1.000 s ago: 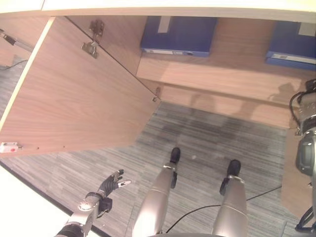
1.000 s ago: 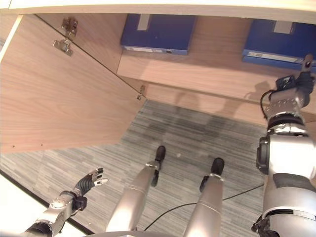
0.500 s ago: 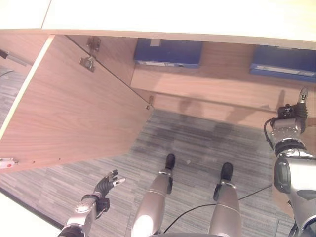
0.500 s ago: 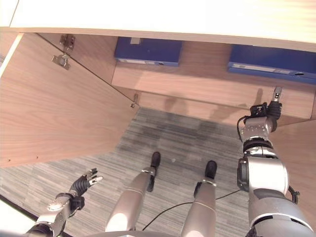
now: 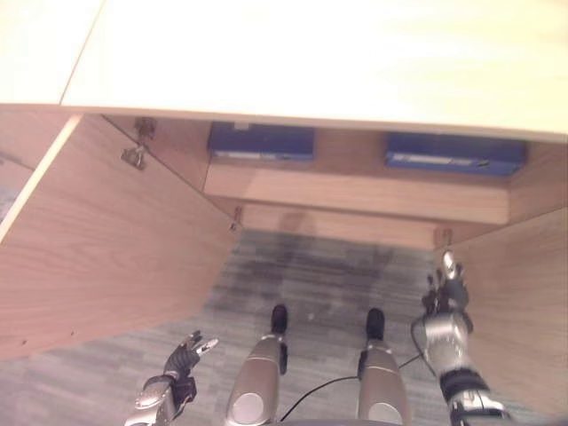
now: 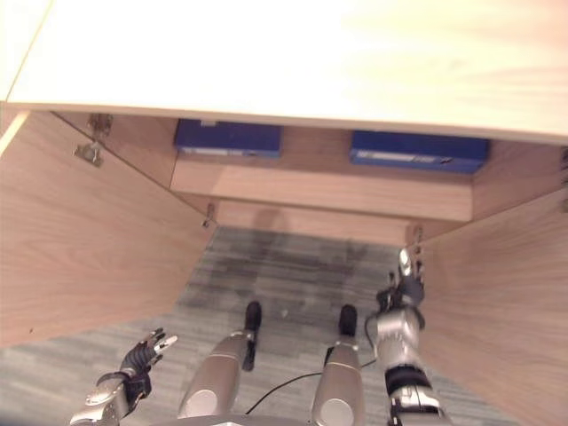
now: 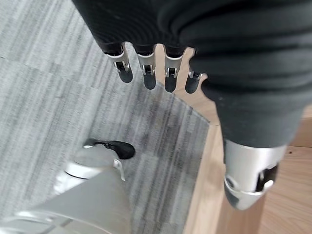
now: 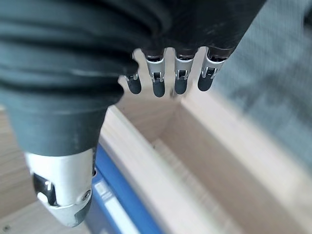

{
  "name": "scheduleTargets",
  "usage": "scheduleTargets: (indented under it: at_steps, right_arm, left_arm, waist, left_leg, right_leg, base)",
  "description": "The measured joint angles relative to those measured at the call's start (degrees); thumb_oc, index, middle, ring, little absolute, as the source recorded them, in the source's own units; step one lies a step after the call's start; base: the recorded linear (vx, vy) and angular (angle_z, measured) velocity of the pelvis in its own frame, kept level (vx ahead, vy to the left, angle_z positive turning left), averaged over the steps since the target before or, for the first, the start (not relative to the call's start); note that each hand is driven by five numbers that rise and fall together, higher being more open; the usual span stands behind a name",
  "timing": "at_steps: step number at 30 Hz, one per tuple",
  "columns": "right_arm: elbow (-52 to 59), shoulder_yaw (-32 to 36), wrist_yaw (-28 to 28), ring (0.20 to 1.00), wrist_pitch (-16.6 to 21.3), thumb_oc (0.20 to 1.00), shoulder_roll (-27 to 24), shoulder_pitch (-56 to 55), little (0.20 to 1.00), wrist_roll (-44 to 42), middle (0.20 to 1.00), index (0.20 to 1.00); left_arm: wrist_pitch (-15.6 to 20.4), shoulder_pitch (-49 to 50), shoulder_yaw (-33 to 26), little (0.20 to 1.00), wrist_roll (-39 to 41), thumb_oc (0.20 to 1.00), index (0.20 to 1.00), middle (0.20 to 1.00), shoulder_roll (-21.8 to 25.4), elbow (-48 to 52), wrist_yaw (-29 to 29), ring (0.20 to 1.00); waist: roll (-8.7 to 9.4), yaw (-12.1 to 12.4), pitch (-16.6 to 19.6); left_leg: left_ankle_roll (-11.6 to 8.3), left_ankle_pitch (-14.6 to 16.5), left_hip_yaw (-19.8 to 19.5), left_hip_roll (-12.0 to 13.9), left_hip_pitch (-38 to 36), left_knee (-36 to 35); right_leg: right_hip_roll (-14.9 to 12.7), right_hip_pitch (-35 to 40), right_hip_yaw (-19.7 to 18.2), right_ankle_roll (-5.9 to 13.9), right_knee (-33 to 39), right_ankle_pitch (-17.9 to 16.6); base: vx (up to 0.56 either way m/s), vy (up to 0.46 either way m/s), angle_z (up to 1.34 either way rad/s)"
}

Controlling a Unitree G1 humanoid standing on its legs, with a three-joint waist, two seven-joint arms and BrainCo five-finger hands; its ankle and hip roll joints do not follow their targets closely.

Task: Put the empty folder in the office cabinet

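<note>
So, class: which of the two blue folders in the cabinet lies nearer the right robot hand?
The blue folder on the right, above the right robot hand; the other blue folder lies leftward.

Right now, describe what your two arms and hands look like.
Both arms are silver-grey metal with rounded segments. The left hand and right hand each have a dark ribbed cover over the back and wrist. Silver fingers with dark tips sit in a row, and a chunkier silver thumb stands apart. The right hand's fingers and thumb look the same.
</note>
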State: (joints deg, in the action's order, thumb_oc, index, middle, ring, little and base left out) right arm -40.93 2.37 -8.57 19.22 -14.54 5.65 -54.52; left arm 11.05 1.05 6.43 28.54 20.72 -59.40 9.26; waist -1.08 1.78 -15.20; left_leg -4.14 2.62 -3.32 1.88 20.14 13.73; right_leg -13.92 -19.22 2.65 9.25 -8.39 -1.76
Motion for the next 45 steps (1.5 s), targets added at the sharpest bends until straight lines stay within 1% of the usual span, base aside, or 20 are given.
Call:
scheduleTargets:
  at_steps: [5, 7, 9, 11, 12, 14, 20, 24, 27, 31, 32, 34, 35, 36, 37, 38, 40, 42, 44, 45]
  right_arm:
    - [-1.93, -4.9, 2.2, 1.0, -2.7, 1.0, -0.71, -7.21, 1.0, 13.4, 1.0, 1.0]
    - [-1.89, -6.8, 3.74, 1.0, -3.66, 1.0, -0.75, -9.47, 1.0, 18.6, 1.0, 1.0]
    - [-1.7, -13.65, 5.66, 1.0, -4.58, 1.0, -3.51, -12.15, 1.0, 29.48, 1.0, 1.0]
    - [-1.36, -16.85, 6.09, 1.0, -5.06, 1.0, -5.45, -12.16, 1.0, 37.05, 1.0, 1.0]
    - [0.15, -22.3, 6.6, 1.0, -5.36, 1.0, -8.62, -12.42, 1.0, 41.71, 1.0, 1.0]
    - [0.1, -24.28, 7.78, 1.0, -5.66, 1.0, -9.36, -13.28, 1.0, 47.95, 1.0, 1.0]
    - [-0.19, -22.76, 9.38, 1.0, -6.45, 1.0, -8.58, -15.04, 1.0, 51.22, 1.0, 1.0]
    - [0.15, -22.32, 9.93, 1.0, -6.83, 1.0, -8.53, -14.67, 1.0, 51.13, 1.0, 1.0]
    - [0.33, -22.25, 9.88, 1.0, -6.82, 1.0, -8.68, -14.04, 1.0, 51.05, 1.0, 1.0]
    - [0.35, -22.18, 9.76, 1.0, -6.77, 1.0, -8.86, -13.59, 1.0, 50.68, 1.0, 1.0]
    - [0.29, -22.34, 9.56, 1.0, -6.79, 1.0, -9.29, -12.09, 1.0, 49.31, 1.0, 1.0]
    - [0.35, -22.44, 9.17, 1.0, -6.76, 1.0, -10.26, -8.35, 1.0, 48.84, 1.0, 1.0]
    - [0.33, -22.54, 9.08, 1.0, -6.75, 1.0, -10.61, -6.81, 1.0, 48.82, 1.0, 1.0]
    - [0.63, -22.15, 8.52, 1.0, -6.2, 1.0, -12.46, -4.61, 1.0, 48.72, 1.0, 1.0]
    - [0.92, -22.05, 8.49, 1.0, -6.18, 1.0, -12.47, -4.76, 1.0, 48.67, 1.0, 1.0]
    - [1.08, -21.67, 8.46, 1.0, -6.1, 1.0, -11.13, -5.32, 1.0, 48.6, 1.0, 1.0]
    - [1.14, -21.53, 8.56, 1.0, -6.06, 1.0, -9.46, -6.65, 1.0, 48.53, 1.0, 1.0]
    - [3.07, -21.34, 8.56, 1.0, -6.06, 1.0, -10.62, -9.59, 1.0, 48.2, 1.0, 1.0]
    - [3.08, -20.04, 8.46, 1.0, -6.12, 1.0, -12.07, -12.3, 1.0, 47.33, 1.0, 1.0]
    - [2.76, -19.74, 8.45, 1.0, -6.36, 1.0, -12.42, -12.97, 1.0, 46.68, 1.0, 1.0]
  left_arm:
    - [0.91, 1.55, -2.07, 1.0, -2.37, 1.0, 1.0, 1.0, -0.1, -1.06, -0.46, 1.0]
    - [1.08, 1.54, -2.22, 1.0, -4.48, 1.0, 1.0, 1.0, -0.44, -1.86, -1.62, 1.0]
    - [2.33, 4.35, -1.93, 1.0, -7.68, 1.0, 1.0, 1.0, -1.23, -2.29, -2.13, 1.0]
    - [2.67, 4.1, -1.76, 1.0, -9.41, 1.0, 1.0, 1.0, -2.25, -2.34, -2.71, 1.0]
    - [2.71, 5.07, -1.33, 1.0, -10.49, 1.0, 1.0, 1.0, -2.69, -2.28, -2.87, 1.0]
    - [2.94, 5.98, 0.18, 1.0, -12.19, 1.0, 1.0, 1.0, -2.82, -1.76, -3.06, 1.0]
    - [2.96, 6.22, 0.3, 1.0, -12.26, 1.0, 1.0, 1.0, -3.47, -1.76, -3.27, 1.0]
    - [2.92, 6.43, -0.15, 1.0, -12.17, 1.0, 1.0, 1.0, -4.04, -1.74, -3.7, 1.0]
    - [2.88, 7.49, -0.11, 1.0, -12.13, 1.0, 1.0, 1.0, -4.56, -1.81, -3.68, 1.0]
    - [2.85, 7.48, -0.12, 1.0, -12.02, 1.0, 1.0, 1.0, -5.03, -1.96, -3.95, 1.0]
    - [2.84, 5.98, -0.25, 1.0, -11.31, 1.0, 1.0, 1.0, -5.54, -2.75, -4.49, 1.0]
    - [2.8, 5.59, -0.32, 1.0, -10.77, 1.0, 1.0, 1.0, -6.23, -3.06, -4.96, 1.0]
    - [2.8, 5.74, -0.48, 1.0, -10.42, 1.0, 1.0, 1.0, -6.33, -3.45, -5.03, 1.0]
    - [2.69, 5.63, -1.5, 1.0, -9.68, 1.0, 1.0, 1.0, -7.24, -4.09, -5.07, 1.0]
    - [2.8, 5.89, -1.98, 1.0, -9.67, 1.0, 1.0, 1.0, -7.05, -4.08, -5.09, 1.0]
    - [2.77, 4.26, -2.63, 1.0, -9.68, 1.0, 1.0, 1.0, -5.99, -4.18, -5.15, 1.0]
    - [2.65, 3.79, -2.46, 1.0, -9.72, 1.0, 1.0, 1.0, -4.55, -4.29, -5.01, 1.0]
    - [2.71, 3.68, -2.17, 1.0, -9.73, 1.0, 1.0, 1.0, -4.73, -4.25, -4.86, 1.0]
    - [2.73, 3.09, -1.94, 1.0, -9.79, 1.0, 1.0, 1.0, -5.51, -4.41, -4.78, 1.0]
    - [2.82, 1.52, -1.93, 1.0, -9.79, 1.0, 1.0, 1.0, -5.45, -4.7, -4.88, 1.0]
  waist:
    - [3.56, -1.61, 5.23]
    - [3.67, -1.27, 6.79]
    - [2.85, -1.33, 11.08]
    - [2.36, -1.8, 11.92]
    - [1.97, -1.72, 12.08]
    - [1.86, -1.56, 13.89]
    - [1.47, -1.38, 14.42]
    - [0.91, -1.3, 13.56]
    - [-0.91, -0.27, 11.65]
    - [-2.33, 1.23, 9.92]
    - [-3.04, 1.32, 8.74]
    - [-4.36, 2.31, 7.24]
    - [-3.95, 2.16, 6.83]
    - [-5.14, 1.79, 7.09]
    - [-3.86, 2.15, 7.32]
    - [-0.66, 0.94, 6.87]
    - [3.19, 0.44, 7.7]
    - [3.54, -1.26, 8.11]
    - [1.27, -3.45, 9.63]
    - [0.33, -4.86, 10.36]
  left_leg:
    - [-0.13, 0.05, 1.52, 0.86, -6.87, -4.25]
    - [-0.64, -0.49, 1.64, 1.19, -10.62, -7.35]
    - [-0.97, -0.98, 2.8, 2.16, -15.66, -10.96]
    - [-1.37, -1.99, 3.13, 2.53, -18.45, -13.6]
    - [-1.5, -2.71, 3.56, 2.9, -21.21, -16.01]
    - [-1.91, -3.0, 3.91, 3.67, -23.69, -17.66]
    - [-2.32, -3.63, 4.23, 4.67, -24.97, -18.85]
    - [-3.04, -4.05, 2.44, 5.79, -25.25, -18.67]
    - [-3.77, -4.48, 0.52, 7.19, -24.67, -18.33]
    - [-4.79, -5.18, -2.96, 8.27, -22.75, -16.8]
    - [-5.95, -5.87, -5.3, 8.37, -20.29, -15.05]
    - [-6.27, -7.01, -5.61, 8.9, -18.64, -14.3]
    - [-6.84, -8.61, -5.29, 8.81, -17.75, -14.39]
    - [-5.14, -8.06, -1.15, 9.47, -16.49, -14.97]
    - [-6.49, -6.02, 1.8, 10.3, -16.99, -18.45]
    - [-5.43, -4.23, 5.04, 9.38, -16.37, -15.61]
    - [-3.85, -2.76, 7.75, 8.75, -15.5, -3.88]
    - [-4.16, 0.0, 8.91, 10.2, -18.59, 0.63]
    - [-4.76, 0.87, 12.09, 12.79, -21.93, -1.42]
    - [-4.85, 2.29, 15.2, 11.18, -22.94, -6.15]
  right_leg:
    - [0.6, 5.88, -0.22, -0.27, 4.0, -0.49]
    - [1.0, 9.2, 0.16, -0.48, 6.06, -0.78]
    - [1.78, 12.98, -0.25, -0.12, 8.16, -1.26]
    - [2.32, 15.1, -0.19, -0.14, 9.98, -2.05]
    - [2.71, 17.22, -0.32, -0.22, 11.14, -2.17]
    - [3.59, 19.08, -0.28, -0.28, 12.24, -2.13]
    - [4.16, 20.89, -0.09, -0.16, 13.36, -2.21]
    - [5.39, 21.54, 1.18, -0.57, 12.99, -1.79]
    - [6.74, 23.05, 3.25, -0.87, 13.04, -1.63]
    - [7.77, 23.62, 6.05, -1.65, 12.35, -1.15]
    - [7.96, 22.38, 8.14, -2.53, 11.52, -0.54]
    - [9.02, 20.38, 8.62, -3.13, 9.58, -0.45]
    - [7.97, 18.63, 8.26, -3.91, 8.11, 0.04]
    - [8.58, 17.52, 9.1, -4.22, 6.34, 0.18]
    - [8.68, 16.76, 9.84, -5.28, 4.83, 0.78]
    - [5.44, 16.02, 11.07, -6.11, 4.87, 0.63]
    - [2.37, 16.43, 11.65, -6.46, 5.76, -0.16]
    - [1.01, 18.08, 13.6, -5.86, 6.33, -1.13]
    - [0.37, 19.1, 16.5, -3.94, 5.96, -1.61]
    - [-1.08, 18.75, 17.81, -1.95, 4.44, -1.8]
  base:
    - [0.11, 0.0, -0.14]
    - [0.11, 0.0, -0.08]
    - [0.13, -0.016, -0.25]
    - [0.1, -0.03, -0.16]
    - [0.04, -0.013, -0.13]
    - [0.03, -0.016, -0.09]
    - [-0.01, -0.053, -0.01]
    - [-0.06, -0.115, 0.18]
    - [-0.06, -0.116, 0.31]
    - [-0.17, -0.066, 0.45]
    - [-0.25, -0.027, 0.67]
    - [-0.25, -0.015, 0.29]
    - [-0.25, 0.008, 0.12]
    - [-0.35, 0.042, 0.21]
    - [-0.26, 0.042, 0.53]
    - [-0.17, 0.069, 0.5]
    - [-0.16, 0.083, 0.32]
    - [-0.2, 0.128, 0.38]
    - [-0.17, 0.202, 0.79]
    - [-0.09, 0.183, 0.93]
